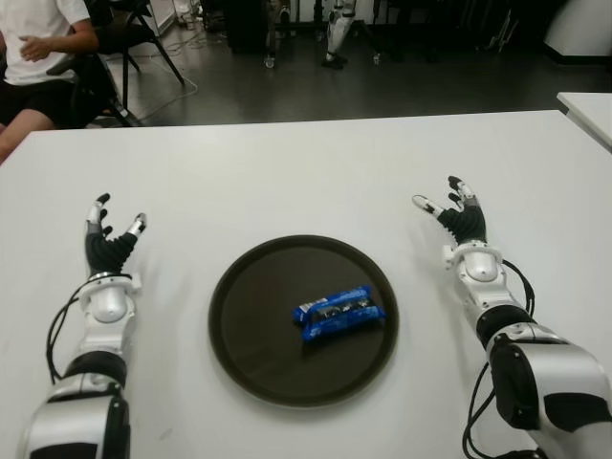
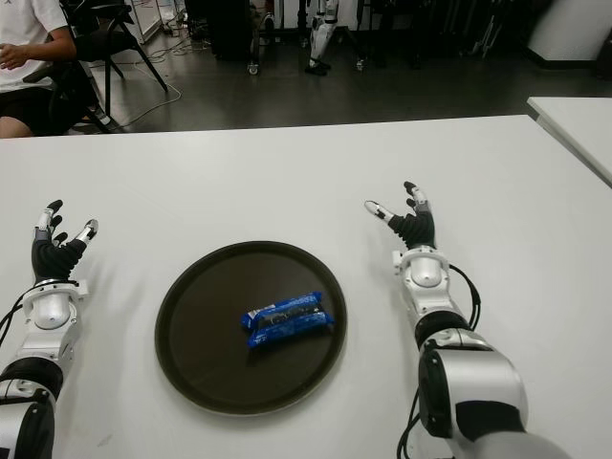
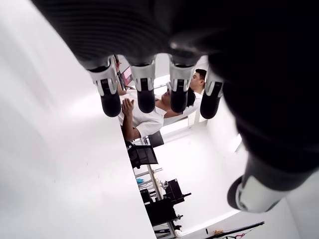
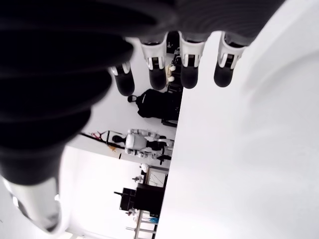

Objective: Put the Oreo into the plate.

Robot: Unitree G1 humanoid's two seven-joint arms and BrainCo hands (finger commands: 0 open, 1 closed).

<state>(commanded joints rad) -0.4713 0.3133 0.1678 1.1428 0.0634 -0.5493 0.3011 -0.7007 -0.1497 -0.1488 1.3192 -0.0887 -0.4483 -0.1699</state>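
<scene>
A blue Oreo pack [image 1: 339,313] lies inside the dark round plate [image 1: 251,325], right of its middle. My left hand [image 1: 112,236] shows to the left of the plate, fingers spread and empty. To the right of the plate, my right hand [image 1: 453,212] is also open with nothing in it. Both wrist views show straight fingers [image 3: 144,92] against the white table and the room beyond, holding nothing.
The white table [image 1: 287,182] spreads around the plate. A seated person [image 1: 38,48] is at the far left beyond the table's back edge, near chairs. A second white table [image 1: 588,105] stands at the far right.
</scene>
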